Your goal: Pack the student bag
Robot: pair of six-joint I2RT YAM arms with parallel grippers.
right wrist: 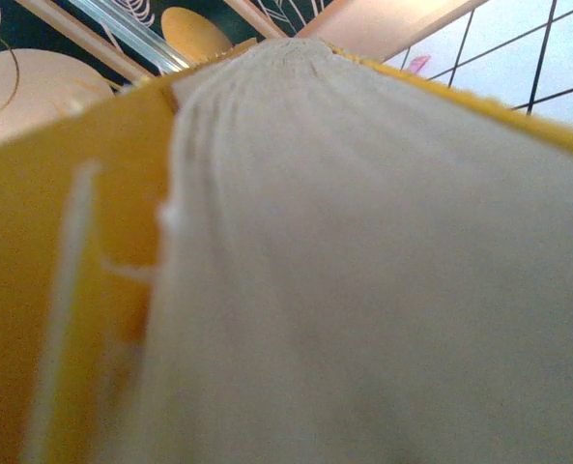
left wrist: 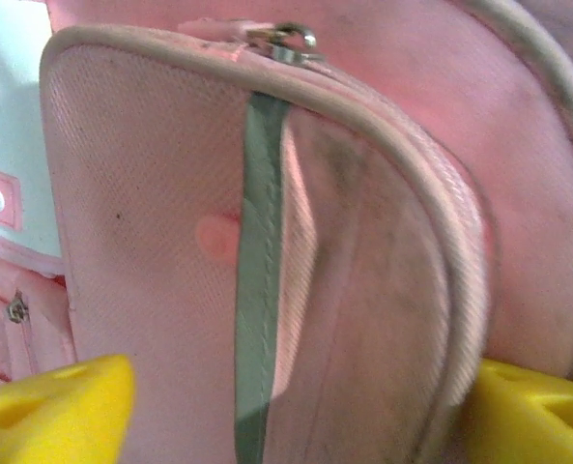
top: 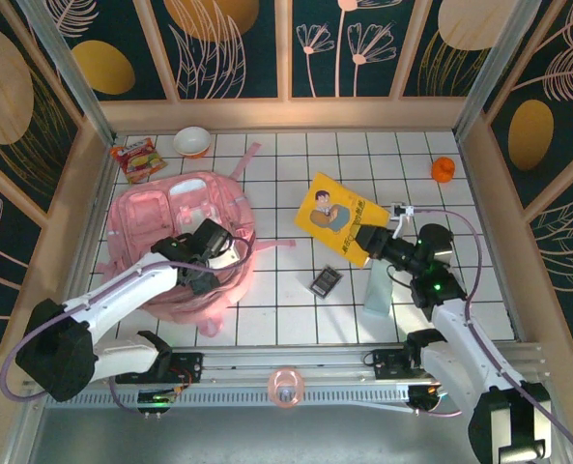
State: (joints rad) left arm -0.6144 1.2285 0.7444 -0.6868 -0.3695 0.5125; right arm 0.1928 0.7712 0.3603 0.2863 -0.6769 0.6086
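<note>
From above, the left pincer (top: 220, 259) is down on the student bag (top: 160, 217), at the bag's near right edge. The big pink bulk spreads away ahead of the pincer and to its left. On the other side, the right pincer (top: 365, 238) is clamped on the near corner of a yellow book (top: 332, 211), which spreads out ahead of it and to its left. A small black device (top: 326, 281) lies just behind and left of that pincer, and an orange ball (top: 444, 169) sits well ahead, off to its right.

On the left wrist camera, two yellow fingers (left wrist: 54, 406) stand wide apart, and a padded pink panel of the bag with a grey strip down it fills the space between them. Pressing it or only straddling it? Can't tell. A metal zip pull (left wrist: 284, 39) sits ahead of the tips.

On the right wrist camera, the book's pale page edge sits hard up against the lens, with the yellow cover to the left. That grip is closed tight.
</note>
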